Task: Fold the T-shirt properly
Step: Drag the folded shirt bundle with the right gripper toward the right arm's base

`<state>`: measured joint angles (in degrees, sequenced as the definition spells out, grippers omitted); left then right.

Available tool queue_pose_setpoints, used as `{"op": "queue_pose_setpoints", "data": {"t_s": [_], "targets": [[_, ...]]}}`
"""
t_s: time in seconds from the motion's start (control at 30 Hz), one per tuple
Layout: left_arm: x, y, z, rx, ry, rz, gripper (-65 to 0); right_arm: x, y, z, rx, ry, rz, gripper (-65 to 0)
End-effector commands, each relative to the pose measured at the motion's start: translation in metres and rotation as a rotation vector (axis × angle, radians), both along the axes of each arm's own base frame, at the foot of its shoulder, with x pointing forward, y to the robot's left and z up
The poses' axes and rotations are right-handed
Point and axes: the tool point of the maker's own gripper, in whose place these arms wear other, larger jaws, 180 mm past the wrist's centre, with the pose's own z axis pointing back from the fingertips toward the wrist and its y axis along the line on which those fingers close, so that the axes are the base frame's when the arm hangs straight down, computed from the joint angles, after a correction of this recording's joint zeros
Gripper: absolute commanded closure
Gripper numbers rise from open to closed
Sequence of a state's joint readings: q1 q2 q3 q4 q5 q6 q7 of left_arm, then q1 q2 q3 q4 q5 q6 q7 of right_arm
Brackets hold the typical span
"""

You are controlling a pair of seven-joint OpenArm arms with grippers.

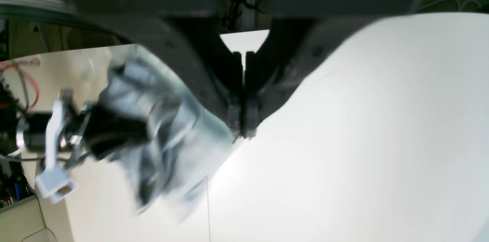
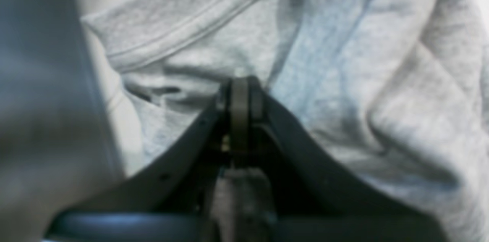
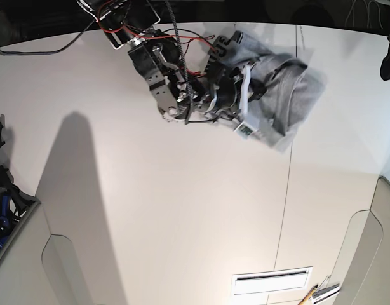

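White seamed table (image 3: 182, 216), folded T-shirt (image 3: 281, 89) pinched in right pincer (image 2: 240, 93); left pincer (image 1: 243, 129) pressed together, empty.

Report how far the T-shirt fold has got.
Done: the folds; the T-shirt is a compact, squarish bundle near the far edge of the table. In hand: the right pincer is shut, pressed into the grey cloth just below a ribbed hem; it pinches the fabric. The left pincer is shut on nothing over bare table beside the bundle. Left: no more folds, only to set the bundle down.
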<state>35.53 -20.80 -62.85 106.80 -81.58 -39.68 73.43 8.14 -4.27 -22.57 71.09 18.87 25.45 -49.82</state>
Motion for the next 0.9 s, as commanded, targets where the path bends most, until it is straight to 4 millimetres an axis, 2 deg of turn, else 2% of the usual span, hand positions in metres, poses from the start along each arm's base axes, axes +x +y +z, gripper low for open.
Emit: {"op": "queue_pose_setpoints", "data": {"t_s": [0.0, 0.23, 0.4, 0.6, 0.7, 0.77, 0.87], "targets": [[0.005, 0.002, 0.012, 0.014, -0.041, -0.011, 0.0, 0.005, -0.057, -0.031, -0.236, 0.043, -0.068, 0.0], [0.005, 0.002, 0.012, 0.013, -0.041, -0.011, 0.0, 0.037, -0.146, -0.037, -0.222, 0.130, -0.386, 0.0], [0.006, 0.001, 0.013, 0.008, -0.047, -0.012, 0.0, 0.046, -0.219, -0.039, -0.261, 0.150, -0.562, 0.0], [0.006, 0.000, 0.014, 0.003, -0.052, -0.014, 0.0, 0.040, -0.302, -0.035, -0.281, 0.173, -0.751, 0.0], [0.006, 0.000, 0.014, 0.002, -0.053, -0.014, 0.0, 0.028, -0.337, -0.033, -0.303, 0.181, -0.816, 0.0], [0.007, -0.001, 0.015, -0.004, -0.060, -0.016, 0.0, 0.018, -0.357, -0.033, -0.323, 0.188, -0.849, 0.0], [0.009, -0.002, 0.017, -0.009, -0.070, -0.017, 0.0, 0.004, -0.375, -0.031, -0.324, 0.193, -0.890, 0.0]]}}
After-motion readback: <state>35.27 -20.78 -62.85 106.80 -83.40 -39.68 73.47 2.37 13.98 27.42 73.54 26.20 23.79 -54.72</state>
